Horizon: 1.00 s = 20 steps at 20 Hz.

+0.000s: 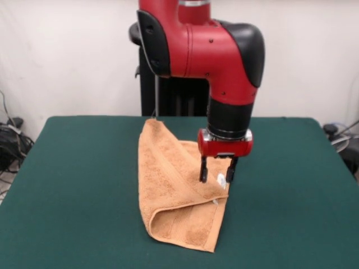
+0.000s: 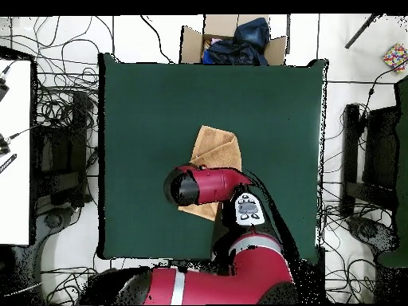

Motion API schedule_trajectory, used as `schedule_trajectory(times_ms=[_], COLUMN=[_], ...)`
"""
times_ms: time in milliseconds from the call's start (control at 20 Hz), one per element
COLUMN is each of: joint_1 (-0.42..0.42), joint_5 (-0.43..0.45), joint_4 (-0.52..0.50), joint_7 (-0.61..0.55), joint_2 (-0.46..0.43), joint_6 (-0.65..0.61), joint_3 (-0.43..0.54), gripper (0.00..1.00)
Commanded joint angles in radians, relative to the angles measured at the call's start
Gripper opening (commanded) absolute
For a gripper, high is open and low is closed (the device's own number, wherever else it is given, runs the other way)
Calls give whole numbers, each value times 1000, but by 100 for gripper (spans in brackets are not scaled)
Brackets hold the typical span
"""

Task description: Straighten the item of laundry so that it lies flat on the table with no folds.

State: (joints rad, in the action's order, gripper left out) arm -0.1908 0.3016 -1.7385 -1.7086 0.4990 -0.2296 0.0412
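Towel: the orange-tan terry towel [image 1: 176, 188] lies just left of centre in the front view, folded over on itself into a long, roughly triangular shape. One narrow corner points to the upper part of the frame near the pedestal; the folded, doubled end sits at the lower centre. Woven border bands run along the lower flap. A small white care tag [image 1: 221, 180] shows at the towel's right edge.

Towel from above: in the overhead view its upper part [image 2: 217, 147] shows, at the frame's centre, and a lower piece below the arm; the arm covers the middle.

Claw: the claw [image 1: 217, 170] hangs from the red wrist, its two black fingers [image 1: 203, 170] spread fully open, tips at the towel's right edge with the white tag between them. They pinch neither the cloth nor the tag.

Containers: a cardboard box [image 2: 191, 41] stands beyond the counter's top edge in the overhead view, holding dark blue cloth [image 2: 243, 40].

Edges and room: the dark green counter [image 1: 73, 185] is bare on every side of the towel, with wide space left and right in both views. The towel is well apart from all counter edges but the one by the pedestal, which its narrow corner reaches or nearly reaches.
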Motion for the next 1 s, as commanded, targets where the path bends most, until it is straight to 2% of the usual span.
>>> schedule_trajectory(times_ms=[50, 700, 1000], joint_1=[8, -6, -16], joint_5=[-50, -46, -45], joint_4=[-44, -12, 13], joint_7=[-186, -178, -180], joint_2=[25, -31, -97], joint_6=[-23, 7, 43], joint_3=[-14, 0, 8], gripper=[100, 100, 100])
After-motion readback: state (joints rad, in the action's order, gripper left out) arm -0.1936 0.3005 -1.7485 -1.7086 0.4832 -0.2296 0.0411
